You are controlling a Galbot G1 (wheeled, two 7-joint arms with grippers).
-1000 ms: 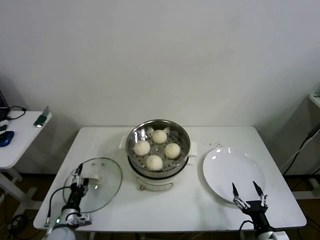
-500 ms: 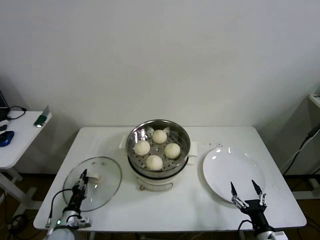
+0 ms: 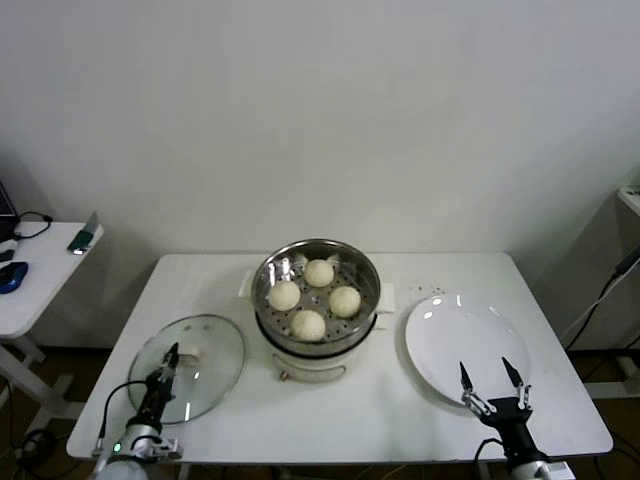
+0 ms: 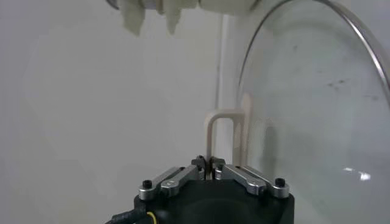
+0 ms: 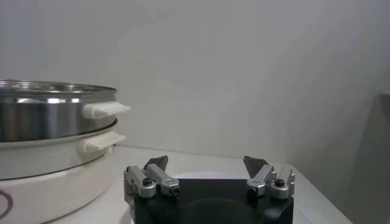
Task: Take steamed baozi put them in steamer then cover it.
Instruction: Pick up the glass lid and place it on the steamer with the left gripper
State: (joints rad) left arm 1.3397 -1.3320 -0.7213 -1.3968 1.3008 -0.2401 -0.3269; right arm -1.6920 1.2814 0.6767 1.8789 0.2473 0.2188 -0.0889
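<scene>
So all four steamed baozi (image 3: pixel 314 296) are sitting on the perforated tray inside the steamer (image 3: pixel 316 342), which is smack in the middle of the white table (image 3: pixel 370 420) in my head view. The pot is uncovered.

The cover (image 3: pixel 205 365) is lying flat on the table at the lower left of the frame, just left of the steamer. My left gripper (image 3: pixel 170 355) is down at the bottom left, right over it, and in the left wrist view my fingers are pinched tight on the lid's cream handle (image 4: pixel 226 131), which stands up as a thin loop just past my fingertips (image 4: pixel 202 163). The glass curves off toward the right side of that view.

My right gripper (image 3: pixel 491 376) is parked at the lower right of the head view, fingers spread wide with nothing between them, over the near edge of the white plate (image 3: pixel 450 335). Its wrist view shows the steamer's side handles off to the left.
</scene>
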